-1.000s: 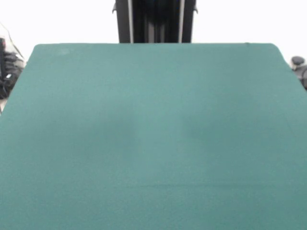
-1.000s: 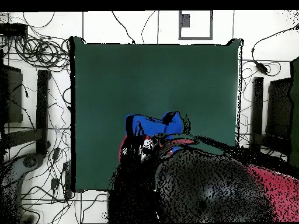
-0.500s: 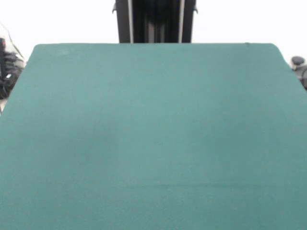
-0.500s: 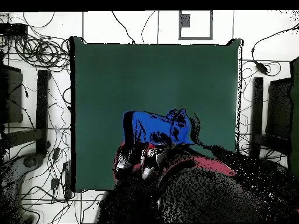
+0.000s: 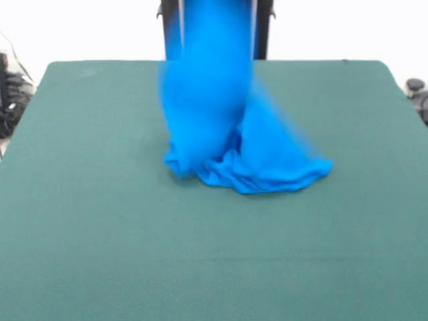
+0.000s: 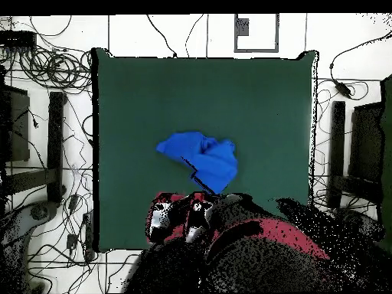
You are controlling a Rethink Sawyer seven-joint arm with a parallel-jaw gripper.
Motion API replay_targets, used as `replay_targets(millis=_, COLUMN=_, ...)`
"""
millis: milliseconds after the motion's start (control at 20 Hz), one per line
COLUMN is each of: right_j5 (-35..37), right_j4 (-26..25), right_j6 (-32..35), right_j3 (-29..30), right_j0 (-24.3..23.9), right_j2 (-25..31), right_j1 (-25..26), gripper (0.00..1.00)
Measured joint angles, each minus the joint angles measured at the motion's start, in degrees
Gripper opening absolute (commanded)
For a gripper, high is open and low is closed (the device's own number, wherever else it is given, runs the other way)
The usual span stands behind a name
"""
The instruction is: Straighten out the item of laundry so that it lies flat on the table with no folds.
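The blue T-shirt hangs in a tall strip, and its bottom sits bunched up on the green table, near the middle. The gripper is by the table's edge, and I cannot tell if its fingers are open or closed.

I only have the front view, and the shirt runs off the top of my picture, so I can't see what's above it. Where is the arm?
Observer: From overhead, the red and black arm comes in over the robot's edge of the table, and its end is right next to the T-shirt.
Operator: How much table is left on the side away from the robot?
Observer: Overhead, a broad stretch of bare green felt lies between the shirt and that far edge, wider than the strip on the robot's side.
Operator: Anything off the table I should know about?
Observer: Tangled cables lie on the floor beside the table. None are on the felt.
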Motion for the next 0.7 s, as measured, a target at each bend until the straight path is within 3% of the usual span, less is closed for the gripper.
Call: replay_targets(millis=700, right_j5=0.0, right_j4=-1.6, right_j6=0.0, right_j3=0.0, right_j0=1.3, right_j2=-0.1, right_j1=-0.3, gripper=1.00)
